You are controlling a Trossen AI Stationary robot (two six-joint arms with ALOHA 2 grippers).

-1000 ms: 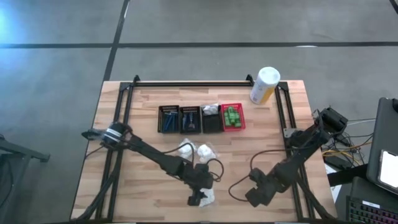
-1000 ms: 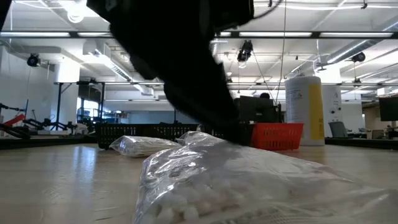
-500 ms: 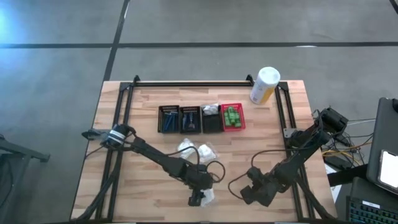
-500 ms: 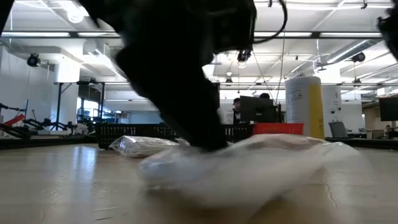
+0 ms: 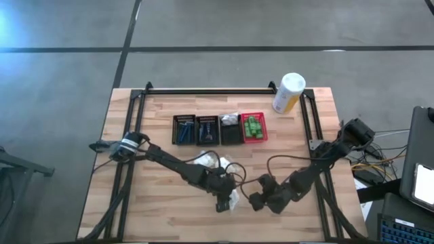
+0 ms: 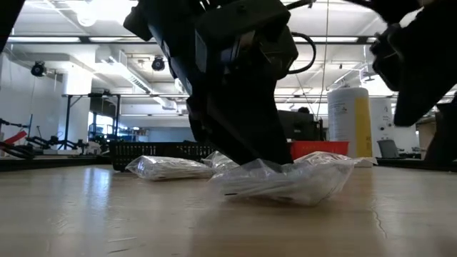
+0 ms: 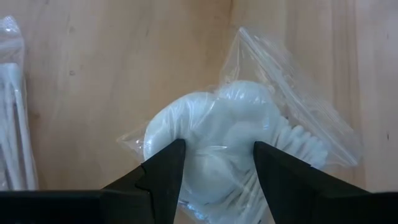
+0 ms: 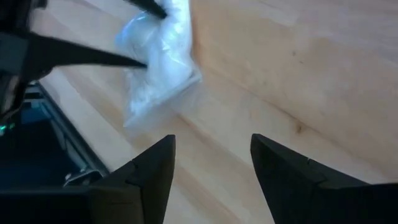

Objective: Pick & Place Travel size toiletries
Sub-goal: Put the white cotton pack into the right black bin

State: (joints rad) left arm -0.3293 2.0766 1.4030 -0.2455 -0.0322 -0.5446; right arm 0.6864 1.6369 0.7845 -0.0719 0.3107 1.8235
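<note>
Left gripper (image 7: 214,165) pinching the cotton-swab bag (image 7: 239,146), dragged from 6 toward centre of worktop (image 5: 135,135); right gripper (image 8: 211,158) spread, closing in from 3.

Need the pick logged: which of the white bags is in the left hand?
The clear bag of white puffs nearest the front edge, between the left hand's fingers; the other bags lie behind.

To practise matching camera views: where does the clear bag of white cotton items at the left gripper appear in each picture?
High: bag, lower centre, under left gripper.
Low: bag, centre.
Left wrist: bag, between its fingers.
Right wrist: bag, upper left.
Shared landmark: the left gripper.
</note>
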